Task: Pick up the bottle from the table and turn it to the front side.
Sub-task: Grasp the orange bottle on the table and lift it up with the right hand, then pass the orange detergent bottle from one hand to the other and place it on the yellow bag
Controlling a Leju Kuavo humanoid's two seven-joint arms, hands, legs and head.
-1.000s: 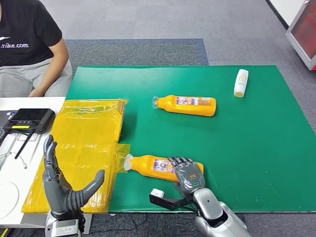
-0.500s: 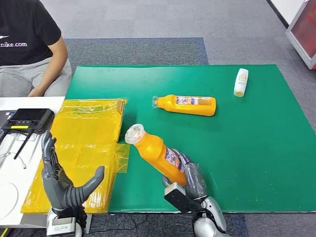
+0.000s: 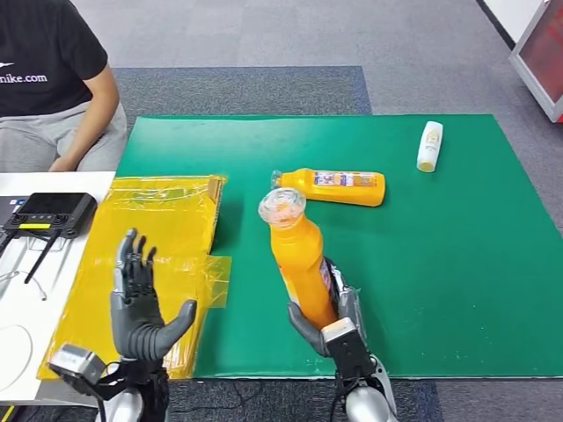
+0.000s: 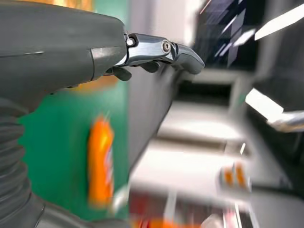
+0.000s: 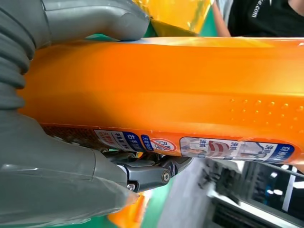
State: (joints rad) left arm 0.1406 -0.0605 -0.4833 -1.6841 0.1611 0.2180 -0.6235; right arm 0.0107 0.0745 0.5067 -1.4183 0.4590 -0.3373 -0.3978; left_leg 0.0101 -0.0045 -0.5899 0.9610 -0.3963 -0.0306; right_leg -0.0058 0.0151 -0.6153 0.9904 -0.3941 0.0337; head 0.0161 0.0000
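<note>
My right hand grips an orange bottle by its lower body and holds it nearly upright above the near edge of the green mat, clear-wrapped cap up. Up close, the bottle has its label strip running along one side, with the thumb and fingers wrapped around it. My left hand is raised over the yellow plastic bags, fingers spread, holding nothing. A second orange bottle lies on its side farther back on the mat and appears blurred as the second orange bottle past my left hand.
A small white bottle lies at the mat's far right. A person in a black shirt sits at the far left. A black controller and cables rest on the white table at left.
My right hand has lifted the orange bottle off the mat and swung it from tilted to nearly upright. My left hand has moved right and inward over the yellow bags.
</note>
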